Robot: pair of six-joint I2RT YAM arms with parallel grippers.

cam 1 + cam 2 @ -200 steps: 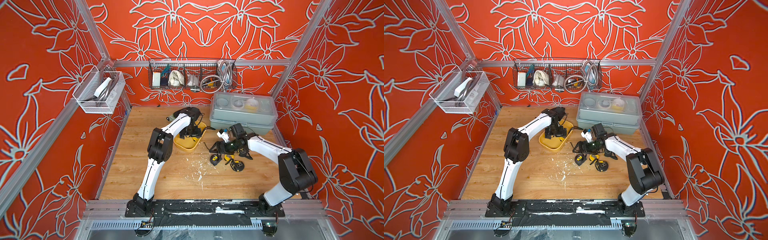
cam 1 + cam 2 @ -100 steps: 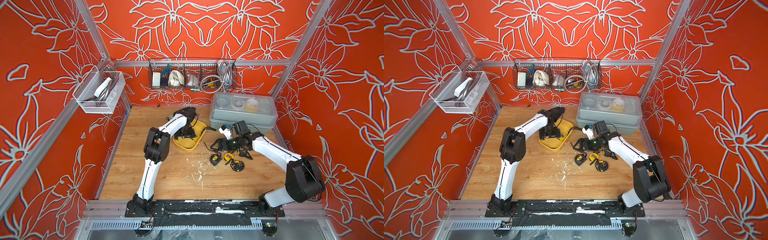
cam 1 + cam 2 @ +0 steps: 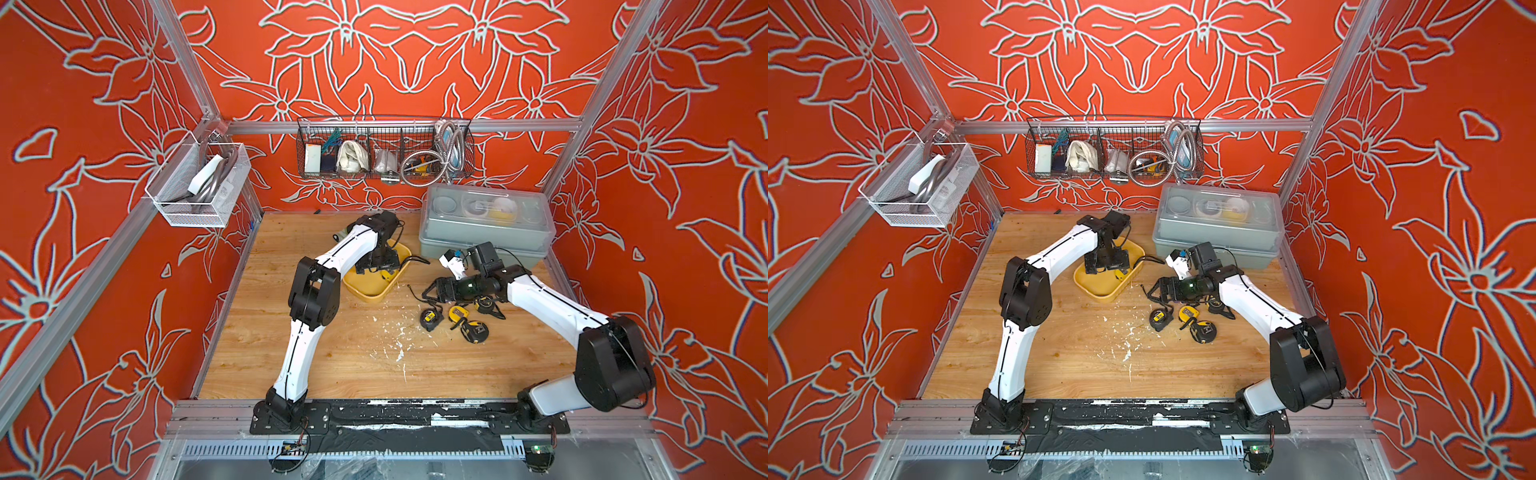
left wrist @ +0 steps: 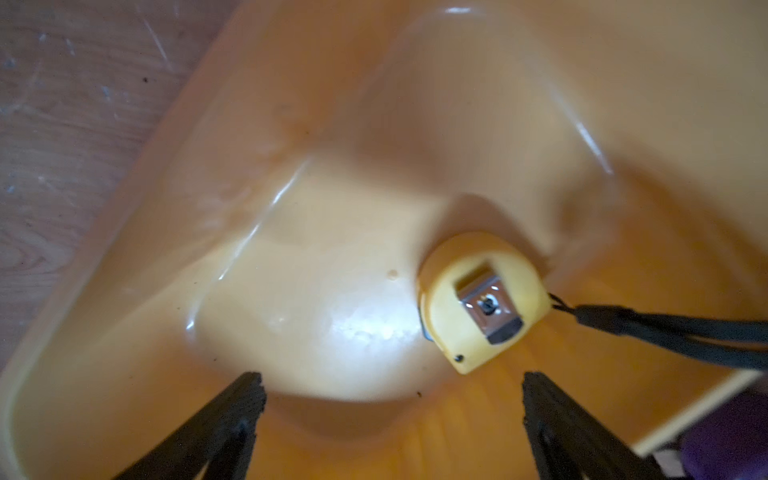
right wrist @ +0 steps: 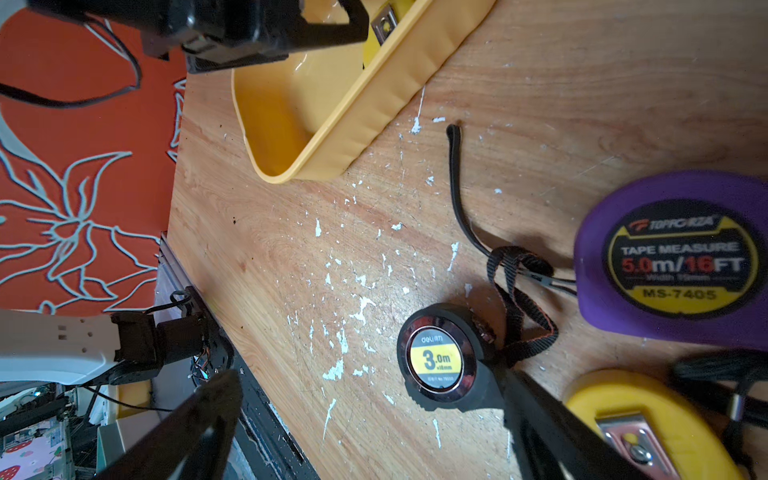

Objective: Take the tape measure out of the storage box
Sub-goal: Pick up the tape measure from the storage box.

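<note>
Red walls printed with pale flower outlines enclose a scuffed wooden tabletop (image 3: 353, 357) flecked with white chips. Toward the back of it lies the shallow yellow plastic storage box (image 3: 365, 286) with rounded corners. The left gripper (image 4: 395, 382) reaches down into the box with its black fingers (image 4: 232, 411) spread wide and nothing between them. The small yellow tape measure (image 4: 482, 299), metal belt clip facing up, lies on the box floor near the long wall on the right arm's side. It sits just ahead of the fingertips, closer to one of them, and a gap shows between them. Its black wrist strap (image 4: 665, 328) trails away over the box's rim. The right gripper (image 5: 370, 378) hangs low over the bare wood beside the box, also released and empty. Loose measures lie around it: a round black tape measure with a yellow label (image 5: 440, 361) next to one finger, a purple-cased tape measure (image 5: 673, 257), and a yellow one with a steel clip (image 5: 623, 419). Behind them stands a grey plastic case with a clear lid (image 3: 486, 232).
</note>
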